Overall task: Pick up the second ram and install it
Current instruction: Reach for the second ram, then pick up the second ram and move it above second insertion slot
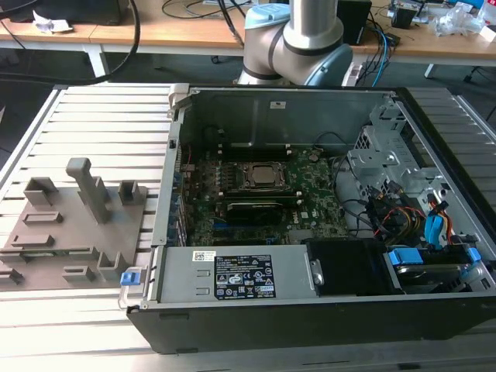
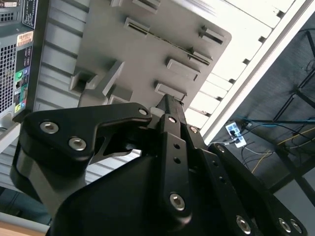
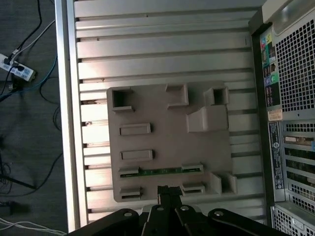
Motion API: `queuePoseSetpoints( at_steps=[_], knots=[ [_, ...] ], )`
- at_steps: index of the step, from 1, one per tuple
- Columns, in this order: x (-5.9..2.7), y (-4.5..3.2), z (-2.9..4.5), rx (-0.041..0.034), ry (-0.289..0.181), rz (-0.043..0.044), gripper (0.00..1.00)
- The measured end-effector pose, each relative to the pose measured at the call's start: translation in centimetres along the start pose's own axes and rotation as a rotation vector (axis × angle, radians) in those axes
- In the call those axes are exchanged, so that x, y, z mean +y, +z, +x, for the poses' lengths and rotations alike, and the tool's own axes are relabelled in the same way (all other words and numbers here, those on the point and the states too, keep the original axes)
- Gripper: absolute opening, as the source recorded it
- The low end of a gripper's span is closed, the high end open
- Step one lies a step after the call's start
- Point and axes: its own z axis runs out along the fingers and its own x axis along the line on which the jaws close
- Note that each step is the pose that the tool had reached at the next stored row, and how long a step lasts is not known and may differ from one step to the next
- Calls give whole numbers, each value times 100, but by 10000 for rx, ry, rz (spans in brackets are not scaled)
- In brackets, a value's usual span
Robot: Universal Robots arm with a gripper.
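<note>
the ram (image 3: 160, 171) lies untouched in its slot on the grey fixture (image 3: 162, 113), to the exterior view's left of the open case (image 1: 232, 116), with the gripper (image 3: 169, 191) hovering near it, fingers together and empty, so pickup and install both remain.

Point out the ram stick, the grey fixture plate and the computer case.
ram stick (image 3: 160, 171), first wrist view, middle of its green edge.
grey fixture plate (image 3: 167, 140), first wrist view, bare flat face.
computer case (image 1: 256, 116), exterior view, far inner wall.
</note>
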Motion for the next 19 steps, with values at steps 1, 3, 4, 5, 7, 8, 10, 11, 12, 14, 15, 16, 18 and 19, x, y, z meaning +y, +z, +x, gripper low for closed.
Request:
queuePoseSetpoints(
  at_steps=[1,3,4,5,7,8,10,11,12,14,15,16,18,19],
  knots=[
    [-16,0,0,1,1,1,11],
    [-18,-1,-1,1,1,1,11],
    [-18,-1,-1,1,1,1,11],
    [-18,-1,-1,1,1,1,11],
    [-19,0,-1,0,1,0,11],
    [-19,-1,-1,1,1,1,11],
    [-20,-1,-1,1,1,0,11],
    [-20,-1,-1,1,1,1,11],
    [-20,0,-1,0,1,0,11],
    [-21,-1,-1,1,1,1,11],
    [-21,-1,-1,1,1,0,11],
    [-22,-1,-1,1,0,0,11],
    [-22,-1,-1,10,-188,-4,11],
    [-22,-1,-1,14,-282,-5,11]
  ],
)
